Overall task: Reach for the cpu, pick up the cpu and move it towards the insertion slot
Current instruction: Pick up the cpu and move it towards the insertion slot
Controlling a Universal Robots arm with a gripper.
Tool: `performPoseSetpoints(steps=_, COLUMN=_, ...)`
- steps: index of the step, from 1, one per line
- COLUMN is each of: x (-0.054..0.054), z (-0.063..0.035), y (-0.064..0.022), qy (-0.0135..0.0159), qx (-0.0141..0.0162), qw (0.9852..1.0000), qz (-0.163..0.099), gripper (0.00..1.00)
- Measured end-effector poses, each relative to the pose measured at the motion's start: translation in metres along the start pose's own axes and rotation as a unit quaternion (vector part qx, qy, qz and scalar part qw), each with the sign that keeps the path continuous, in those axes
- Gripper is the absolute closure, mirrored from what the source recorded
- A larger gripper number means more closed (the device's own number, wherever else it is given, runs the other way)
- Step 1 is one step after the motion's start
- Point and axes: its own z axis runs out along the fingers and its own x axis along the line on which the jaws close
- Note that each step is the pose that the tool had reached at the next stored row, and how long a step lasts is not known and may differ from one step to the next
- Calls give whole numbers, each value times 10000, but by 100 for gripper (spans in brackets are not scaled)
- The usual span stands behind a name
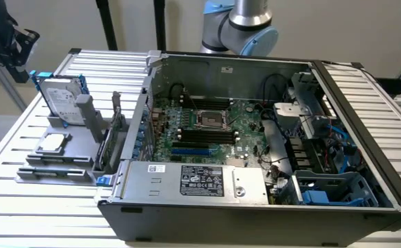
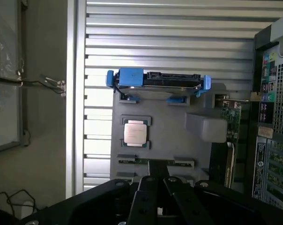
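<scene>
Black and matt, the pincer (image 2: 158,190) sits closest to my wrist camera, an angular body dotted with small screw heads. It is closed. The cpu (image 2: 135,132) lies ahead of the pincer and clear of it. It is a small flat square with a dull silver-grey metal face, seated in a shallow square recess of a smooth grey moulded holder (image 2: 179,154).

Past the cpu, farther from the pincer, a hard drive (image 2: 158,86) stands on edge in the same holder. Its shell is brushed silver and bright blue plastic rails clip its ends. The holder rests on a desk (image 2: 169,42) of ribbed, pale aluminium slats.

Off to one side of the pincer stands the open computer case (image 1: 186,212), dark sheet metal with a perforated rear panel. In the exterior view I see the insertion slot (image 1: 210,120) well away from the cpu, inside that case. It is a square socket with a shiny metal frame and a dark centre, set in a green circuit board (image 1: 245,116). Long black and blue memory slots (image 1: 200,138) run just beside it. The arm (image 1: 245,23), glossy grey with pale blue caps, rises behind the case.
</scene>
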Motion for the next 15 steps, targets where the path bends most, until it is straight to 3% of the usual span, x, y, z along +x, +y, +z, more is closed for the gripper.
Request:
performPoseSetpoints(steps=7, x=203, z=54, y=14, qy=0, qx=0, qw=10000, qz=0, gripper=89)
performPoseSetpoints(steps=15, x=210, z=63, y=38, qy=0, qx=0, qw=10000, qz=-2, gripper=89)
